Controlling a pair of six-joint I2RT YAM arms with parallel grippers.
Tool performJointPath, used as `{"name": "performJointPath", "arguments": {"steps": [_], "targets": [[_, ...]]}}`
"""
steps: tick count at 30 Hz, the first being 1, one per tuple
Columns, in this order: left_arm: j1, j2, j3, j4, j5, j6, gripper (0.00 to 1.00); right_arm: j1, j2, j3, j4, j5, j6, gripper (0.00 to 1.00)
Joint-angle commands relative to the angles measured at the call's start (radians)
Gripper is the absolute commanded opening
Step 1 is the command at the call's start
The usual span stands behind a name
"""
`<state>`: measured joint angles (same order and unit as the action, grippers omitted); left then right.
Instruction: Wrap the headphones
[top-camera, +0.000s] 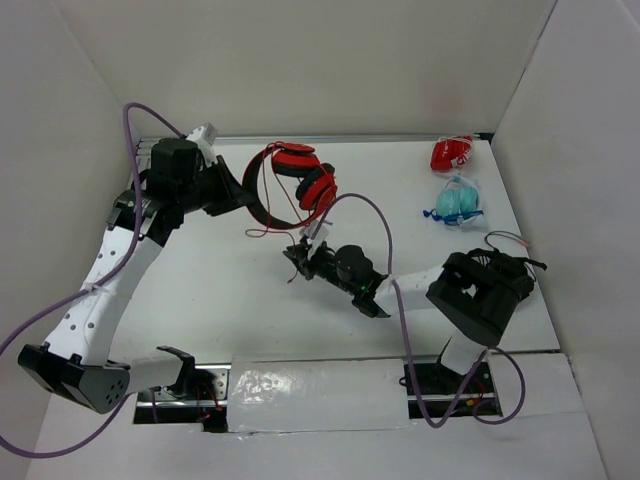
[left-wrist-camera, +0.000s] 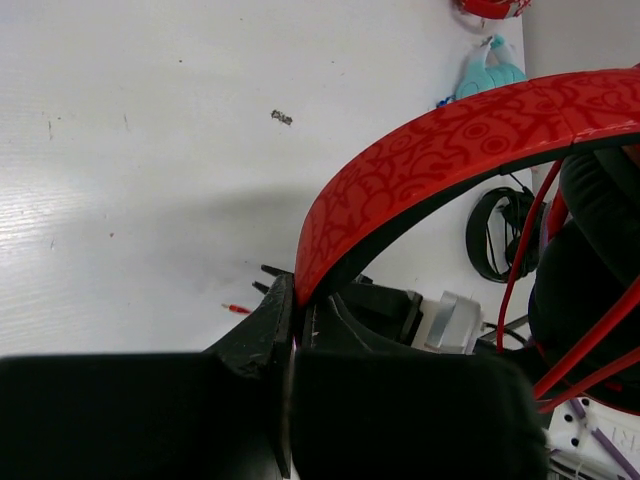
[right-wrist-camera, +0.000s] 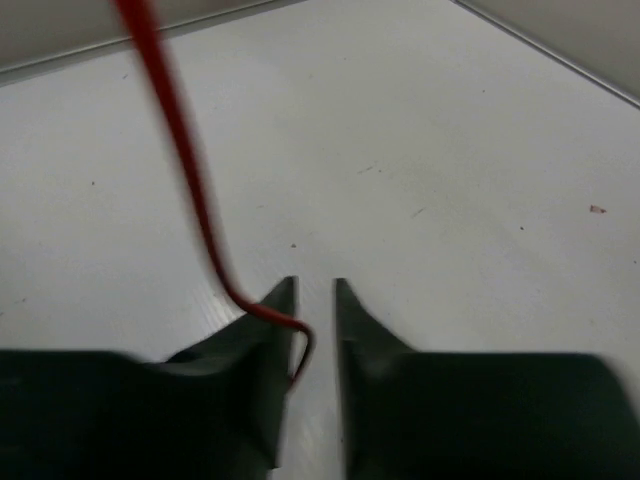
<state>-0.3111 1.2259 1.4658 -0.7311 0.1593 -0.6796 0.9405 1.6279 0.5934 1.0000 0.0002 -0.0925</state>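
The red headphones (top-camera: 300, 185) stand at the back middle of the table, lifted by their headband (left-wrist-camera: 430, 160). My left gripper (top-camera: 245, 195) is shut on the lower end of that headband, which rises from between its fingertips (left-wrist-camera: 297, 300). The thin red cable (top-camera: 262, 232) trails down from the headphones toward my right gripper (top-camera: 293, 255). In the right wrist view the cable (right-wrist-camera: 180, 140) drapes over the left finger and hooks into the narrow gap of the right gripper (right-wrist-camera: 316, 290). Its jaws stand slightly apart and are not pinching the cable.
A small red packet (top-camera: 451, 153) and a teal packet (top-camera: 458, 202) lie at the back right. A black cable coil (left-wrist-camera: 495, 235) sits near the right arm. White walls close in the table on three sides. The cable's small red plug (left-wrist-camera: 237, 309) hangs by my right gripper.
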Motion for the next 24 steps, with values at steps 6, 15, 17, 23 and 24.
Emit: {"name": "performJointPath", "arguments": {"steps": [6, 15, 17, 23, 24], "targets": [[0.03, -0.008, 0.027, 0.125, 0.072, 0.015, 0.0, -0.071, -0.034, -0.066, 0.236, -0.103, 0.14, 0.0], [0.145, 0.026, 0.007, 0.145, 0.081, -0.02, 0.0, -0.253, -0.307, -0.279, -0.001, 0.024, 0.402, 0.0], [0.182, 0.026, -0.004, 0.156, 0.103, -0.023, 0.0, -0.298, -0.338, -0.315, -0.044, 0.027, 0.448, 0.0], [0.26, 0.049, -0.009, 0.147, 0.085, -0.051, 0.0, -0.437, -0.427, -0.377, -0.121, 0.004, 0.536, 0.0], [0.271, 0.056, -0.004, 0.142, 0.086, -0.054, 0.0, -0.475, -0.43, -0.382, -0.123, -0.035, 0.559, 0.0]]}}
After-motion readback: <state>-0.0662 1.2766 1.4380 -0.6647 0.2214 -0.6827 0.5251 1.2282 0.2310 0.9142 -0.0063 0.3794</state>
